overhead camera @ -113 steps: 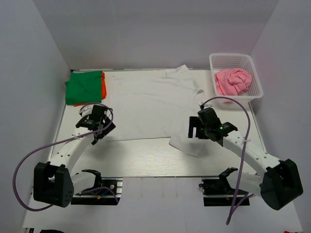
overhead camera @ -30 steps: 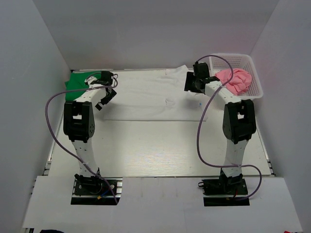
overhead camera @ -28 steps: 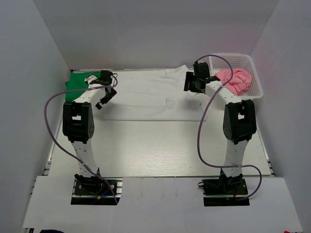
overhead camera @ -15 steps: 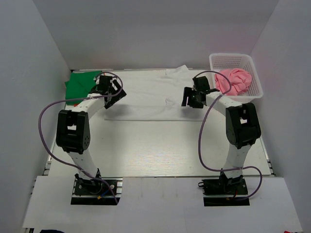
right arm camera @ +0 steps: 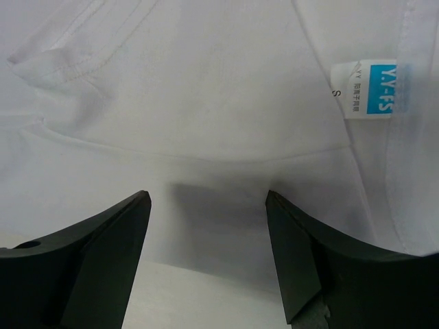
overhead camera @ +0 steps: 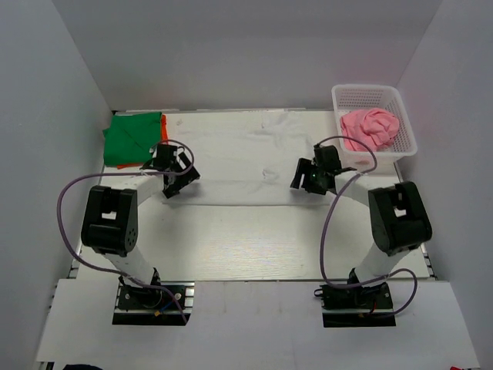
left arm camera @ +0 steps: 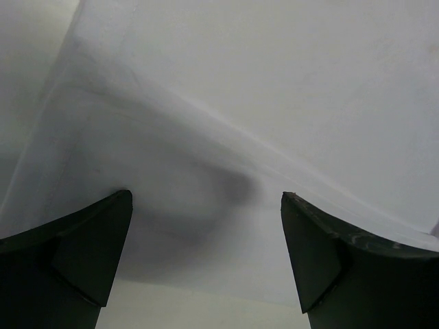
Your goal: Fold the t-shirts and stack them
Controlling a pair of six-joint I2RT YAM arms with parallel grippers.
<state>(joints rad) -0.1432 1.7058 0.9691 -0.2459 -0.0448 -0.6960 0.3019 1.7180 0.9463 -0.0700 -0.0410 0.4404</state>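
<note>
Left claw and right claw both gape wide, holding nothing, over the near edge of the white t-shirt, which lies folded flat, lightly creased, across the far half of the worktop.

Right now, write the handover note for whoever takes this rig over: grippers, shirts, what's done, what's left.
Left gripper: open, low over the near-left edge of the white t-shirt, holding nothing.
Right gripper: open, low over its near-right edge, holding nothing.
White t-shirt: lies across the far half of the table, apparently folded once into a wide band.
Done: green t-shirt folded on the orange t-shirt, far-left corner.
Left: finish folding the white one and stack it. Pink t-shirt is crumpled in the mesh basket, unfolded.
</note>
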